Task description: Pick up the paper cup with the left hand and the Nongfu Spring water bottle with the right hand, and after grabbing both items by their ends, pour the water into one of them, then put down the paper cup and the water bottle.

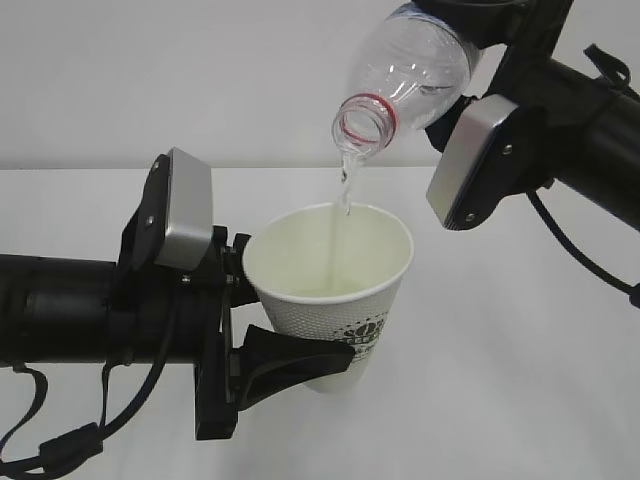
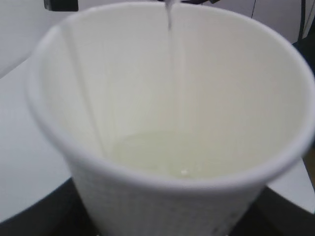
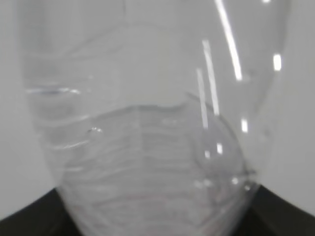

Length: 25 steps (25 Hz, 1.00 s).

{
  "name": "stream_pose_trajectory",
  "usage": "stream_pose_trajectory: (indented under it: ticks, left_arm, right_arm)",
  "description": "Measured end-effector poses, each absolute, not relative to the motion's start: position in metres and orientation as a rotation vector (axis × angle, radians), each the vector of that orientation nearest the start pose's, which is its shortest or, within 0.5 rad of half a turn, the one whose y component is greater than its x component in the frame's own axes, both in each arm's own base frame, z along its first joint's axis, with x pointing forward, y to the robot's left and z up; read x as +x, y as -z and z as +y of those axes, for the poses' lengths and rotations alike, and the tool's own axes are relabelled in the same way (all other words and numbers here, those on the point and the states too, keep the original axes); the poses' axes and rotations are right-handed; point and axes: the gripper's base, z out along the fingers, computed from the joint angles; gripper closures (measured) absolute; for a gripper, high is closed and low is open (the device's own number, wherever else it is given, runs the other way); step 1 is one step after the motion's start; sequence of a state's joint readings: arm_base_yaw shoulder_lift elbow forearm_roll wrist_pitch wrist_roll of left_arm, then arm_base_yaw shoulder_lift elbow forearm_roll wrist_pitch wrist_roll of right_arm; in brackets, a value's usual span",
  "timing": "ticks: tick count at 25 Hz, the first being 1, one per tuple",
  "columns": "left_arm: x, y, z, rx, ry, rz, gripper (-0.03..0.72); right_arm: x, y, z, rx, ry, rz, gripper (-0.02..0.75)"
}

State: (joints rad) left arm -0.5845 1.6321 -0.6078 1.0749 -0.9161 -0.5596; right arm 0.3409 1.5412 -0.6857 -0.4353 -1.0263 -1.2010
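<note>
My left gripper (image 1: 305, 345) is shut on the lower part of the white paper cup (image 1: 335, 285), holding it upright above the table. In the left wrist view the paper cup (image 2: 162, 98) fills the frame and a shallow pool of water (image 2: 152, 155) lies at its bottom. My right gripper (image 1: 470, 25) is shut on the body of the Nongfu Spring water bottle (image 1: 415, 65), which tilts mouth-down above the cup, red neck ring lowest. A thin stream of water (image 1: 345, 185) falls from the mouth into the cup. The clear bottle (image 3: 147, 123) fills the right wrist view; its label is hidden.
A white table (image 1: 520, 380) lies under both arms, with a plain pale wall behind it. Black cables hang from the left arm (image 1: 60, 310) at the lower left and from the right arm (image 1: 590, 130) at the right edge.
</note>
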Motion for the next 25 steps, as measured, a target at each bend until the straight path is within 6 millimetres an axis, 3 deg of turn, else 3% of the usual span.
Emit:
stream_pose_trajectory:
  ticks: [25]
  left_arm:
    - [0.2006, -0.1891, -0.2088, 1.263, 0.947, 1.491, 0.196]
  right_arm:
    - [0.2809, -0.2676, 0.1344, -1.261, 0.678, 0.605, 0.268]
